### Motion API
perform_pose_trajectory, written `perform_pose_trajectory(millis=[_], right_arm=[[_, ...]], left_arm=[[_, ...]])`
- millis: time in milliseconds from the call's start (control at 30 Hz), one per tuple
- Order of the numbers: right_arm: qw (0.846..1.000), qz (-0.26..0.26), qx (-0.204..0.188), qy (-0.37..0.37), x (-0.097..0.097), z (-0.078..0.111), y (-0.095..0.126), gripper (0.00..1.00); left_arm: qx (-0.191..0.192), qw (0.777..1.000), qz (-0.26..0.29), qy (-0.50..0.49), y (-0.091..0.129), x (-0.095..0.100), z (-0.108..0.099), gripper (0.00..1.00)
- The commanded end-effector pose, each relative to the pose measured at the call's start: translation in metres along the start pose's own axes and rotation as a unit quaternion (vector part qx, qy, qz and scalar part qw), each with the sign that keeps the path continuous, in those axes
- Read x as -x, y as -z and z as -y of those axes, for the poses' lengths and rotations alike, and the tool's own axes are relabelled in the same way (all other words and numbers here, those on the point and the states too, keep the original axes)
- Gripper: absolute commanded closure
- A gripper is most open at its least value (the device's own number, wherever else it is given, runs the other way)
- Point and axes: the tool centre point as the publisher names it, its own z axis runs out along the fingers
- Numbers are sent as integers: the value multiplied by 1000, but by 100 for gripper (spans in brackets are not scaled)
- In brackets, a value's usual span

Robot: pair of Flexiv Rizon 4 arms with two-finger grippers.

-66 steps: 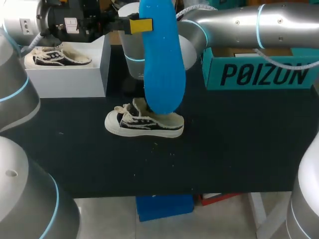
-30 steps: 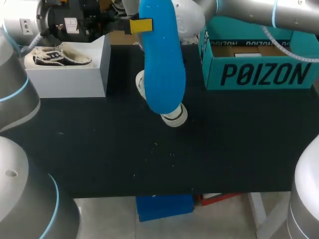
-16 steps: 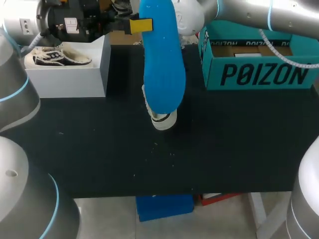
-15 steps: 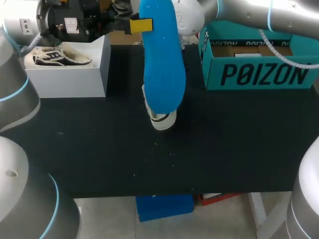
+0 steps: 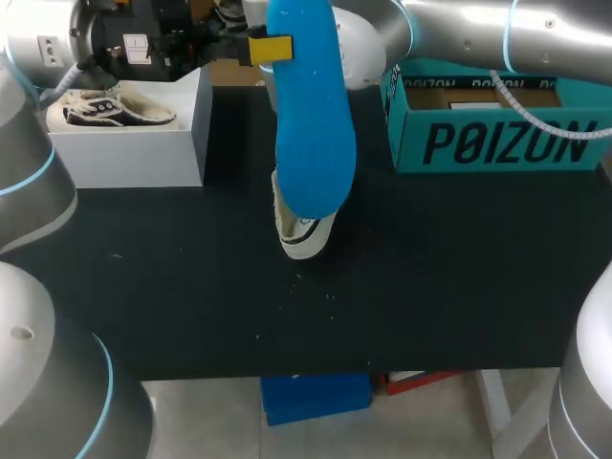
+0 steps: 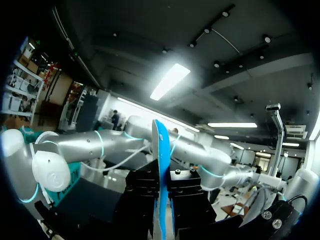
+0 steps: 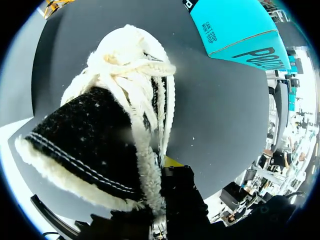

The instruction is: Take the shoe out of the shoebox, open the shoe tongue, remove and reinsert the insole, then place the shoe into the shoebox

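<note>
Above the middle of the black worktop [image 5: 172, 287], from the head view: gripping a blue insole [image 5: 311, 124] with the left end effector [image 5: 271, 48], closed on one long edge near the top. Holding it upright, wider end down. Reaching in from the right with the right arm [image 5: 478, 29], passing behind the insole, with its end effector hidden there. Carrying a black-and-cream sneaker [image 5: 301, 232], mostly covered by the insole, only the pale heel poking out below, pointing toward the near edge. Cannot tell whether touching the worktop or just above it. At the far right, a teal shoebox [image 5: 497, 143], open-topped, well apart from the sneaker. At the far left, a white box [image 5: 124, 153] with a second sneaker [image 5: 110, 110] lying in it.

From the left wrist view: clamped shut on the insole [image 6: 161, 165], seen edge-on as a thin blue blade rising between two black fingers [image 6: 142, 195]. Beyond it, the right arm [image 6: 100, 142] stretched across.

From the right wrist view: closed on the sneaker [image 7: 95, 135] at its fleece-trimmed collar, one yellow fingertip [image 7: 172, 161] pressed against the cream fleece, the other finger hidden by the shoe. Ahead of the fingers, black upper and bunched cream laces over the dark worktop [image 7: 220, 110]. Farther ahead and off to one side, the shoebox [image 7: 235, 30], not touching the sneaker.
</note>
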Motion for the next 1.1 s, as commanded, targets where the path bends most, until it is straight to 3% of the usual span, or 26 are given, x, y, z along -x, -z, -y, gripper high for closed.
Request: perform_pose_trajectory(millis=[33, 400, 433, 467, 700, 900, 1100], right_arm=[[1000, 0, 5, 2, 3, 4, -4, 100], [1000, 10, 7, 3, 8, 5, -22, 98], [1000, 10, 7, 2, 10, 5, -24, 21], [1000, 11, 6, -3, 12, 5, -25, 0], [1000, -10, -3, -22, 31, 7, -17, 0], [993, -113, -19, -41, 56, 13, 10, 0], [974, -222, 16, -43, 77, 21, 37, 0]], left_arm=[[0, 1000, 0, 0, 0, 0, -1, 100], [0, 1000, 0, 0, 0, 0, -1, 100], [0, 1000, 0, 0, 0, 0, -1, 100], [0, 1000, 0, 0, 0, 0, -1, 100], [0, 1000, 0, 0, 0, 0, -1, 100], [0, 1000, 0, 0, 0, 0, -1, 100], [0, 1000, 0, 0, 0, 0, -1, 100]])
